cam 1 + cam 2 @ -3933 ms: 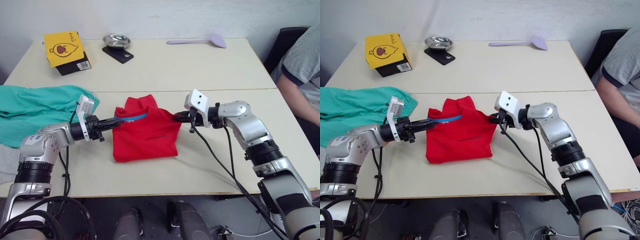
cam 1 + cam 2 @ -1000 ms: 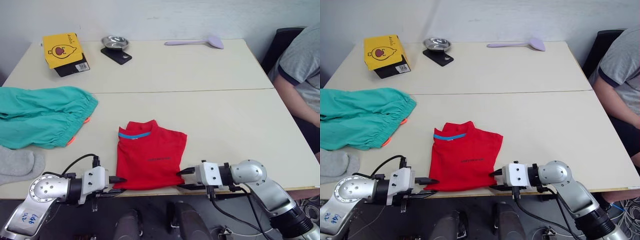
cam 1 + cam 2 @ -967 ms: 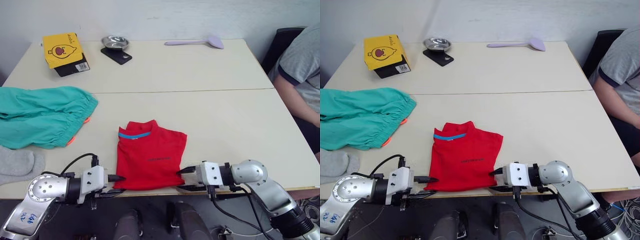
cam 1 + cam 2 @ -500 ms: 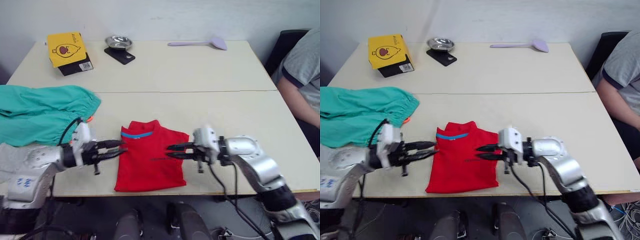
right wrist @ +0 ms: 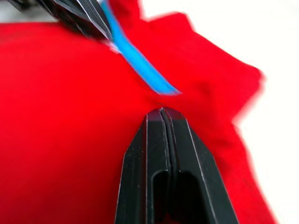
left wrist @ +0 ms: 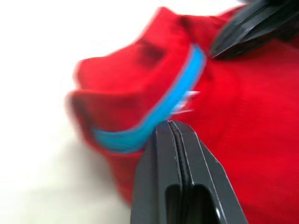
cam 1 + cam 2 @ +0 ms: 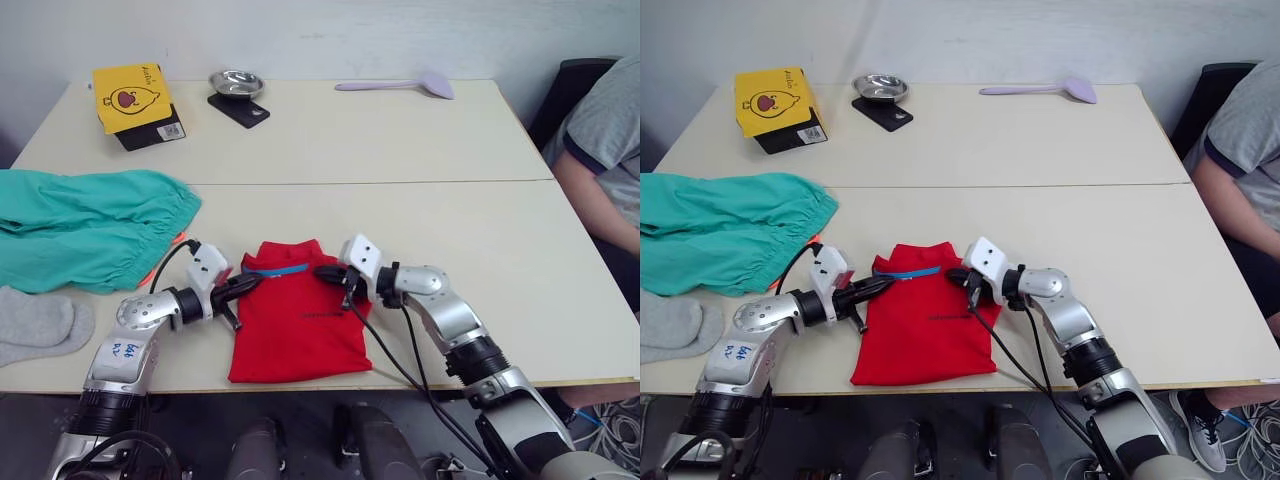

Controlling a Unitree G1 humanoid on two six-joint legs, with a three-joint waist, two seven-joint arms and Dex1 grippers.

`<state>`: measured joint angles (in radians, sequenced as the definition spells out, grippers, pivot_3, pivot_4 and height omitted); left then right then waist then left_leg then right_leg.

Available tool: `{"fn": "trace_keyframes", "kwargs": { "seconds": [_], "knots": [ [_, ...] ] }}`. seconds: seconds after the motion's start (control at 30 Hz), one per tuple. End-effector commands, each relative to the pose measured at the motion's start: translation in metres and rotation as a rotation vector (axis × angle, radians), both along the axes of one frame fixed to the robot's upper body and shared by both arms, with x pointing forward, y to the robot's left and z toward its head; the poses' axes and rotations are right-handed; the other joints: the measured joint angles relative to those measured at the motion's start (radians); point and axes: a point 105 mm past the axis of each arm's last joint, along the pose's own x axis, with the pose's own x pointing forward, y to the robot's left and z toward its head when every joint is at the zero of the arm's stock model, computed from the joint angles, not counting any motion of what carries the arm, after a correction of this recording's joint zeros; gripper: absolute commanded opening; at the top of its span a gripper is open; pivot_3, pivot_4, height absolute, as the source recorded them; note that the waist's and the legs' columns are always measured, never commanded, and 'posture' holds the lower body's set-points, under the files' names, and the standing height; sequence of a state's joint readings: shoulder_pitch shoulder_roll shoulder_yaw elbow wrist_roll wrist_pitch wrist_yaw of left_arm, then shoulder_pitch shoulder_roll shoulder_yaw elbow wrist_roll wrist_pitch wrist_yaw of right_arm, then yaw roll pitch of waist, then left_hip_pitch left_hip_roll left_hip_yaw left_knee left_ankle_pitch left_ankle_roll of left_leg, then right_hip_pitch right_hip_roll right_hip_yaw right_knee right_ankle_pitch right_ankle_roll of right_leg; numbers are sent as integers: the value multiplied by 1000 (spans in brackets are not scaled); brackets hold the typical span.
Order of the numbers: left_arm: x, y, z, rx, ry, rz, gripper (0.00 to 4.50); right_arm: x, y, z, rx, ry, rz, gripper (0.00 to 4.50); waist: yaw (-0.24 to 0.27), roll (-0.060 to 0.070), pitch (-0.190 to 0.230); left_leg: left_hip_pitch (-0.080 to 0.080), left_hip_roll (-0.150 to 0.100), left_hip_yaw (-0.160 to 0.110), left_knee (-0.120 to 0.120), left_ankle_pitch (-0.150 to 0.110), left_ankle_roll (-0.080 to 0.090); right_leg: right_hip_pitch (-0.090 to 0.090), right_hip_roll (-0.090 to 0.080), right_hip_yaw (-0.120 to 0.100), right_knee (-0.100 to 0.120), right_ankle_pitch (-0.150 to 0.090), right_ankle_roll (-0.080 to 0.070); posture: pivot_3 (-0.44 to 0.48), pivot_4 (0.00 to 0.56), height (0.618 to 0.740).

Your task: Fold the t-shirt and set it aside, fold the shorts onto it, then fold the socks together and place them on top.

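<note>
T-shirt (image 7: pixel 300 325) lies folded on the near half of the table (image 7: pixel 480 240), collar end between the two grippers. Left gripper (image 6: pixel 174 128): fingers pressed together, tips at the blue collar strip (image 6: pixel 159 109); whether any cloth is pinched cannot be made out. Right gripper (image 5: pixel 162 112): fingers together, tips at the collar's other end, contact likewise unclear. Shorts (image 7: pixel 85 225) lie beyond the left fingers, cut off by the frame edge. Socks (image 7: pixel 35 325) sit by the left arm, also cropped. A seated person (image 7: pixel 605 150) is partly visible past the right arm.
</note>
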<state>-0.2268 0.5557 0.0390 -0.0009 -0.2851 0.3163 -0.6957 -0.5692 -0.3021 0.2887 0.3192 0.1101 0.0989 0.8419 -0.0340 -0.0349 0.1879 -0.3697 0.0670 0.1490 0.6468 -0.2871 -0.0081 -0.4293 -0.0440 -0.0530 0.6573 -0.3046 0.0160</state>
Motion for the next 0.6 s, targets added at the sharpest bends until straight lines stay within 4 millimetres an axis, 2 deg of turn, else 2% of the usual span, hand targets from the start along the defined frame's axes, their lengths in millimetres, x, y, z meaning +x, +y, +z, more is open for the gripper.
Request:
{"fn": "trace_keyframes", "kwargs": {
  "seconds": [0.03, 0.13, 0.2, 0.3, 0.43, 0.6],
  "knots": [
    [6, 12, 12, -31, -73, 91, 17, 6, -21, -3, 42, 11, -81, 0, 0, 0, 0, 1, 0, 0, 0, 0, 0, 0, 0, 0, 1, 0, 0, 0, 150, 740],
    [4, 9, 26, -108, -137, 54, 17, 1, -25, 12, 137, -40, -52, 0, 0, 0, 0, 1, 0, 0, 0, 1, -1, 0, 0, 0, 1, 0, 0, 0, 150, 740],
    [-3, 4, 39, -155, -183, -9, 17, -7, -21, 29, 214, -71, 4, 0, -1, 0, 0, 0, 0, 0, -1, 2, -2, -1, 0, -1, 1, 0, 0, 0, 150, 740],
    [-16, -7, 50, -185, -201, -124, 17, -22, -10, 42, 244, -87, 96, 0, -6, 0, 0, -1, 0, 0, -1, 2, -4, -1, 1, -1, 1, 0, 0, 0, 150, 740],
    [-37, -25, 38, -124, -158, -275, 17, -44, 14, 31, 182, -30, 206, 0, -12, 0, 0, 0, 1, 0, -1, 2, -5, -1, 1, 0, 1, 0, 0, 0, 150, 740],
    [-38, -30, 19, -93, -139, -253, 17, -53, 24, 2, 83, 12, 212, 0, -12, 0, 0, -1, 0, -1, -1, 1, -3, -1, 0, -1, 0, 0, 0, 0, 150, 740]
  ]
}}
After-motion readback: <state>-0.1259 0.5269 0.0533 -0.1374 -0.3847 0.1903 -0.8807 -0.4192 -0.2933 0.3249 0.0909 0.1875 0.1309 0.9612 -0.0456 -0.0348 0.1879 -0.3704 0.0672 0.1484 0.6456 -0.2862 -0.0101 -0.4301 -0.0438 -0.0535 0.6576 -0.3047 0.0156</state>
